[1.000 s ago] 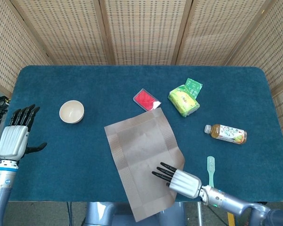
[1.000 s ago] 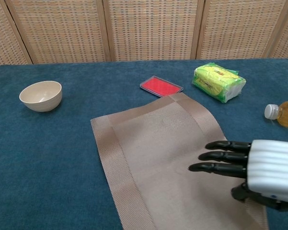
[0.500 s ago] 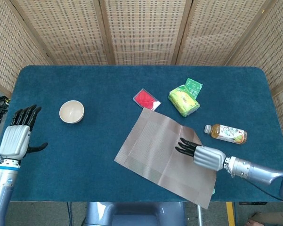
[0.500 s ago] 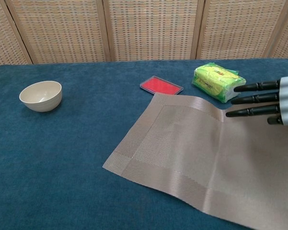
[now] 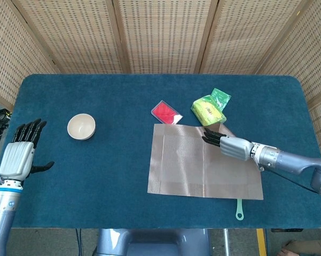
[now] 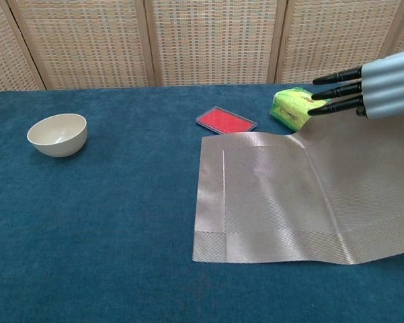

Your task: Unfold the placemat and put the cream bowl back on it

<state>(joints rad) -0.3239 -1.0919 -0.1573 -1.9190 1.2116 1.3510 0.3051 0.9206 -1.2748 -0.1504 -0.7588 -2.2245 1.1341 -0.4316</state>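
Note:
The tan woven placemat (image 5: 197, 165) (image 6: 275, 198) lies spread out right of the table's middle. Its far right corner is lifted against my right hand (image 5: 224, 143) (image 6: 373, 84). That hand holds the raised edge with its fingers stretched out straight, and its thumb is hidden. The cream bowl (image 5: 81, 126) (image 6: 57, 134) stands upright and empty on the blue cloth at the left, well apart from the mat. My left hand (image 5: 18, 154) hovers by the table's left edge with fingers apart and holds nothing. It shows only in the head view.
A red flat case (image 5: 166, 112) (image 6: 226, 120) lies just beyond the mat's far left corner. A yellow-green tissue pack (image 5: 208, 111) (image 6: 292, 108) sits right beside my right hand's fingertips. A green toothbrush handle (image 5: 239, 210) sticks out from under the mat's near edge.
My right hand swept from the near edge up toward the tissue pack, carrying the mat with it. The mat turned and now lies square, with its far right part lifted higher. The bottle is no longer visible.

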